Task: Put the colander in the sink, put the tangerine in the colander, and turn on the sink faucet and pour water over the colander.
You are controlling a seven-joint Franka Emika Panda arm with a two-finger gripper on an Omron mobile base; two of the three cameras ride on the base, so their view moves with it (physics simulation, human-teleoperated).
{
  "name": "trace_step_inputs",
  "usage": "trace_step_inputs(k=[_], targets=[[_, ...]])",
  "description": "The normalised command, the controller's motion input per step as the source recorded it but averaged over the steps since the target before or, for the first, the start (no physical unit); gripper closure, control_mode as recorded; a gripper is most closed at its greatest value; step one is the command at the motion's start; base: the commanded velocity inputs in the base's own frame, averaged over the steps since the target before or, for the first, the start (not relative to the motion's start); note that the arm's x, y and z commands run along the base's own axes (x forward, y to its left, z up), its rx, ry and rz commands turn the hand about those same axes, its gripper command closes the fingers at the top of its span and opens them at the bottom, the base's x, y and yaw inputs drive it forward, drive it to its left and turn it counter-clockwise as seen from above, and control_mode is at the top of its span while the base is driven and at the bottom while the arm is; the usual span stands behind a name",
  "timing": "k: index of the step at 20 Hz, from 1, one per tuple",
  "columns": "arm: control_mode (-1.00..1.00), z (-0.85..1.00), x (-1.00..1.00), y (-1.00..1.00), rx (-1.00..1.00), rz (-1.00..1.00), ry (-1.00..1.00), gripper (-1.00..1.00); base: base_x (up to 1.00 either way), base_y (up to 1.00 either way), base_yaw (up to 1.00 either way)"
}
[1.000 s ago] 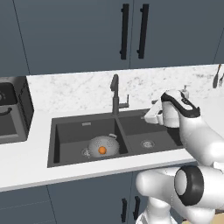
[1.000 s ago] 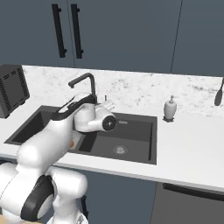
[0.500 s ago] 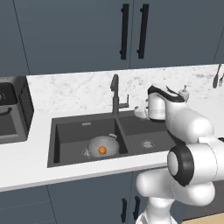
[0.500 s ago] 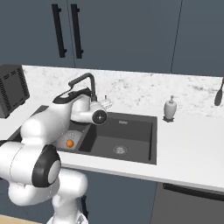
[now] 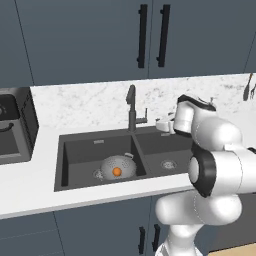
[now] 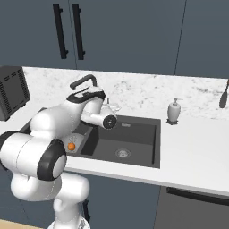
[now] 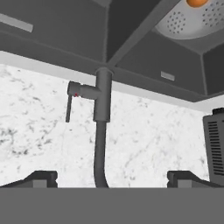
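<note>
With the tangerine [image 5: 116, 171] already in the colander [image 5: 118, 165] in the sink [image 5: 80, 150] left of the faucet [image 5: 131, 107], we have swung our wide-open gripper [image 5: 162, 124] closer beside the faucet, so the lever comes next.

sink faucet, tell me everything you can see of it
The sink faucet is a slim, dark grey, matte metal-looking gooseneck. It stands upright on the sink's dark grey rim behind the divider between the two basins of the sink. A short arm at its side carries a thin lever. No water runs from it. Nothing touches it; the gripper is close beside it, jaws open.
</note>
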Motion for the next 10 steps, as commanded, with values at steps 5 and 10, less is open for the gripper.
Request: trace_step_inputs(k=[5,10], targets=[[-1.00,-0.30,0.24,0.00,0.00,0.00,-0.03,-1.00,0.00,0.00,0.00],[-1.00,-0.18,0.27,0.00,0.00,0.00,-0.10,-1.00,0.00,0.00,0.00]])
